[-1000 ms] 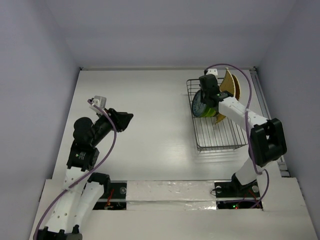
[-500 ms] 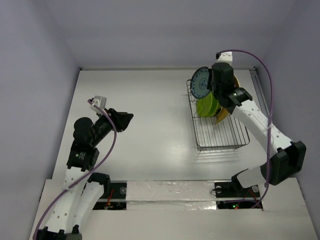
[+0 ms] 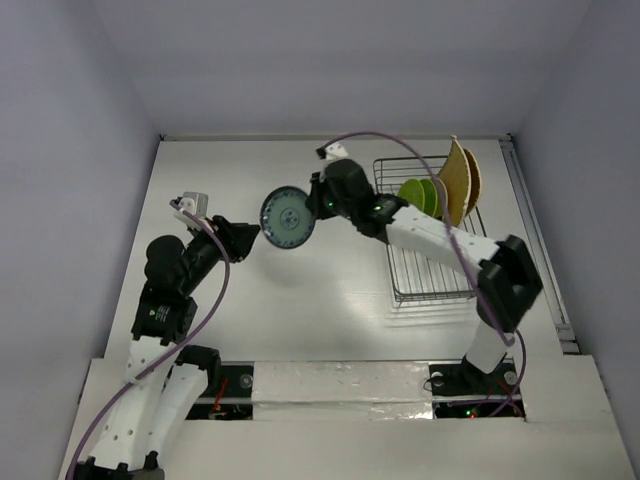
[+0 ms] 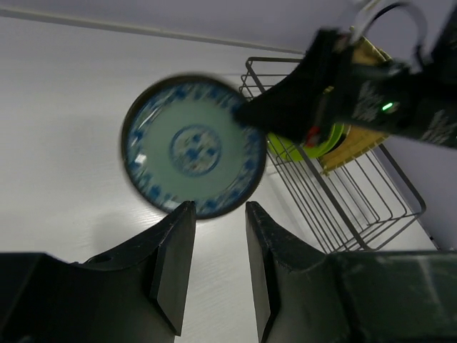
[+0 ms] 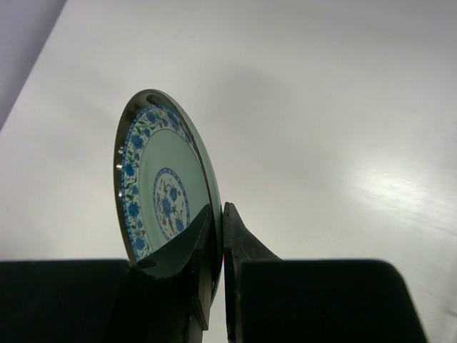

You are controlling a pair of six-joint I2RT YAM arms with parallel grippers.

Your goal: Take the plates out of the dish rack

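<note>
My right gripper (image 3: 318,205) is shut on the rim of a small round blue-green patterned plate (image 3: 287,217) and holds it on edge above the table, left of the dish rack (image 3: 440,265). The same plate shows in the right wrist view (image 5: 161,182), clamped between my fingers, and in the left wrist view (image 4: 191,146). My left gripper (image 3: 252,235) is open and empty, just left of the plate. Lime-green plates (image 3: 420,195), a yellow ribbed plate (image 3: 455,180) and a cream plate (image 3: 472,178) stand in the rack's far end.
The dark wire rack stands at the right of the white table (image 3: 300,290), close to the right wall. The rack's near half holds only bare wire. Grey walls enclose the table on three sides.
My right arm lifted the blue-green plate out of the rack and swung it left over the table toward my left gripper. The left arm has hardly moved.
</note>
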